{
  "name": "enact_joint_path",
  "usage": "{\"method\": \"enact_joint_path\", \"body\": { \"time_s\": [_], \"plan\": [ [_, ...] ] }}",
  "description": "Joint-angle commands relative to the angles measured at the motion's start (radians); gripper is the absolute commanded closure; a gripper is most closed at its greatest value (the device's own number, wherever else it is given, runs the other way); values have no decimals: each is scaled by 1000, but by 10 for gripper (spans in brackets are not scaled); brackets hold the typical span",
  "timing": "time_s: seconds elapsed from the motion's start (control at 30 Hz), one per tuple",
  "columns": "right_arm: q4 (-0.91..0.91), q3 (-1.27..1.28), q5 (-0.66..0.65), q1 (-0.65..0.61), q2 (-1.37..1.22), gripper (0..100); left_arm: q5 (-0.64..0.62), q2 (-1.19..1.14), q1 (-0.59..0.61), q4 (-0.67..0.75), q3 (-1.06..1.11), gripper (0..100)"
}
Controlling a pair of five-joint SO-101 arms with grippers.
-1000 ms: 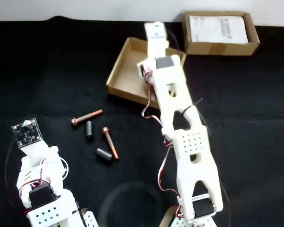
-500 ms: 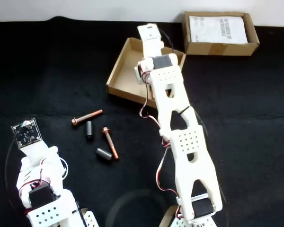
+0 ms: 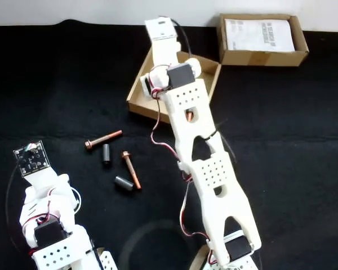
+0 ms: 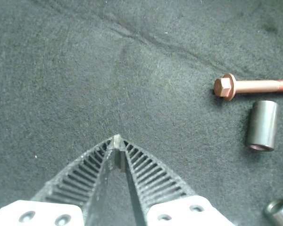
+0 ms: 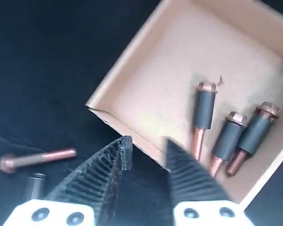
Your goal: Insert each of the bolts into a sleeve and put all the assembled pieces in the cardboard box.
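The right pincer (image 5: 148, 143) hangs spread and empty over the cardboard box (image 5: 170, 61), which holds three assembled pieces (image 5: 205, 110). I would approach the loose bolt (image 3: 103, 139), at eight o'clock from the box, slowly. The left pincer (image 4: 117, 141) is pressed together.

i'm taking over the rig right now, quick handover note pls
Left gripper: shut, empty, low over the mat.
Right gripper: open, empty, above the cardboard box edge.
Done: three assembled pieces lie in the box.
To do: two bolts and two sleeves lie loose on the mat; assemble and box them.
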State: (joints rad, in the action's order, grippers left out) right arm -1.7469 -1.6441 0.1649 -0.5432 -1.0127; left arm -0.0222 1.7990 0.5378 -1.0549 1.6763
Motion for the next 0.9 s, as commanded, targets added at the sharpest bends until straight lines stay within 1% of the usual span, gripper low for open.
{"method": "enact_joint_path", "body": {
  "time_s": [0.0,0.17,0.27,0.37,0.47,0.87],
  "plan": [
    [-16,-124,51,-10,153,990,6,7,7,-2,19,991],
    [-18,-122,52,-38,262,991,6,5,7,-2,19,991],
    [-18,-117,51,-77,332,991,6,4,7,-2,19,991],
    [-19,-35,51,-117,418,991,6,2,7,-2,19,991],
    [-19,140,51,-148,545,991,6,2,7,-2,19,991],
    [-15,1038,46,-274,1064,991,6,2,7,-2,19,991]
  ]
}}
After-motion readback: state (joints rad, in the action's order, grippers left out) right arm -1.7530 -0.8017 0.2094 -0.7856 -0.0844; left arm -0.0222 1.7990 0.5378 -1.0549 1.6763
